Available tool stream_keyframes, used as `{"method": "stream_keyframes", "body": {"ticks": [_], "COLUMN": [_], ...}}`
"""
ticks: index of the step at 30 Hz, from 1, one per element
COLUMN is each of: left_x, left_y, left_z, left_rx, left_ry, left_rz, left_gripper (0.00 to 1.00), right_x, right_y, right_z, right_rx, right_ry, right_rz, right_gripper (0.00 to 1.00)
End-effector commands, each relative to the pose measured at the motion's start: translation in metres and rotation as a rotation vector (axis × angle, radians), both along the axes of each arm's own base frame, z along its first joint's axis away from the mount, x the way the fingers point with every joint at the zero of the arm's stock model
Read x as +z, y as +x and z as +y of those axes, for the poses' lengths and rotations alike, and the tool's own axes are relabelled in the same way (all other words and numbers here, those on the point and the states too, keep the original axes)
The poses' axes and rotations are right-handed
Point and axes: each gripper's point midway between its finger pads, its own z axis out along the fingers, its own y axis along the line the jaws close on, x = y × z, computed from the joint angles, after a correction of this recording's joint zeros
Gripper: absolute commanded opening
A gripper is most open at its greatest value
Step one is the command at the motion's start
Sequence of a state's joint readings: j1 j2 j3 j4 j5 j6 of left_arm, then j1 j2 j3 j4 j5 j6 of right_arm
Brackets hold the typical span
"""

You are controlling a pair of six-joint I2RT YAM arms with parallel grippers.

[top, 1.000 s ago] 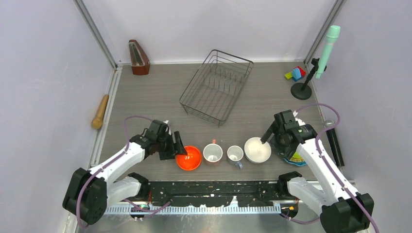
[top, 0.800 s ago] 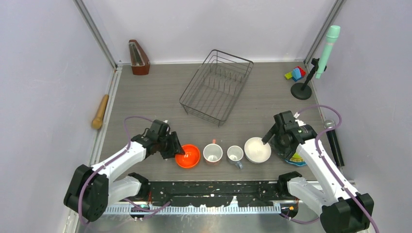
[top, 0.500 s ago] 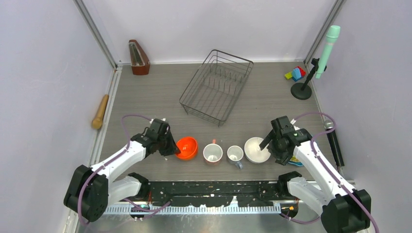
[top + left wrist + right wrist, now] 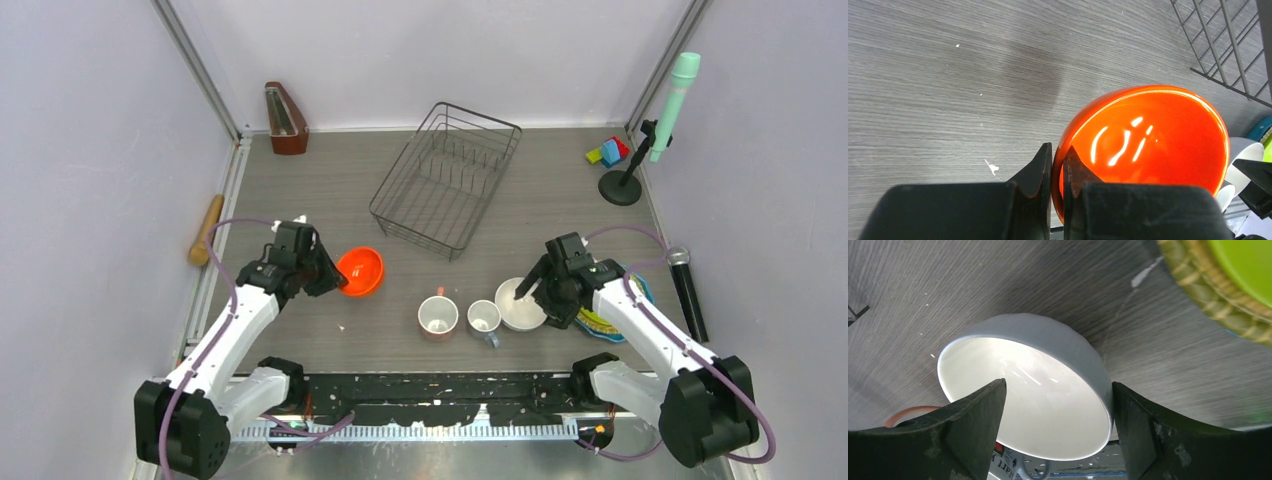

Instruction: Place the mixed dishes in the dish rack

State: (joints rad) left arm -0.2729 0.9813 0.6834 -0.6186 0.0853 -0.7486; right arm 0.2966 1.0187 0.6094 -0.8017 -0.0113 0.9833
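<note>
The orange bowl [image 4: 361,270] hangs tilted over the left half of the counter, about midway between the near and far edges, its hollow turned toward the dish rack [image 4: 446,178]. The left gripper [image 4: 330,277] has it by the rim: in the left wrist view the two fingers [image 4: 1040,167] are pressed nearly together on the bowl's wall, one outside and one inside the glossy hollow (a soft shadow lies on the wood apart from the bowl, so it looks raised). The rack stands skewed at the middle of the counter toward the far edge, its near corner just beyond the bowl. Close to the near edge the pink mug [image 4: 438,316], the grey mug [image 4: 484,317] and the white bowl [image 4: 520,305] sit in a row, mouths up, the grey mug just beside the white bowl. The right gripper [image 4: 530,285] is at the white bowl with its jaws wide apart; in the right wrist view one finger stands before the bowl's inside and the other just outside its wall [image 4: 1063,340], and whether either touches cannot be told. A stack of plates [image 4: 605,322] lies near the right end of the near edge, partly under the right arm, with the lime-green plate [image 4: 1248,270] on top. A metronome [image 4: 285,120] stands in the far left corner, a rolling pin [image 4: 207,229] lies along the left edge, and toy blocks [image 4: 608,151] sit in the far right corner.
</note>
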Motion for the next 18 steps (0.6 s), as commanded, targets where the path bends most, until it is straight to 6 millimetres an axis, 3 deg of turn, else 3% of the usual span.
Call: {"method": "stream_keyframes", "body": {"ticks": [1,4,12,14,18], "left_x": [0.037,0.051,0.087,0.097,0.118], "left_y": [0.005,0.007,0.015,0.019,0.027], "left_z": [-0.002,-0.006,-0.03,-0.035,-0.051], "left_rx": [-0.057,-0.089,-0.2,-0.21,-0.249], "left_ry": [-0.019,-0.035,-0.139,-0.17,-0.256], "left_rz": [-0.077,-0.11,-0.177,-0.212,-0.26], "left_gripper": [0.0,0.0,0.0,0.0,0.0], "right_x": [0.019,0.027,0.084,0.102,0.14], "right_y": [0.031,0.035,0.04,0.044,0.057], "right_z": [0.02,0.001,-0.036,-0.038,-0.017], "right_rx": [0.012,-0.017,0.009,0.032,0.177], "right_ry": [0.06,-0.043,-0.242,-0.253,-0.179], "right_rz": [-0.096,-0.112,-0.223,-0.279,-0.432], "right_gripper": [0.83,0.97,1.0,1.0,1.0]}}
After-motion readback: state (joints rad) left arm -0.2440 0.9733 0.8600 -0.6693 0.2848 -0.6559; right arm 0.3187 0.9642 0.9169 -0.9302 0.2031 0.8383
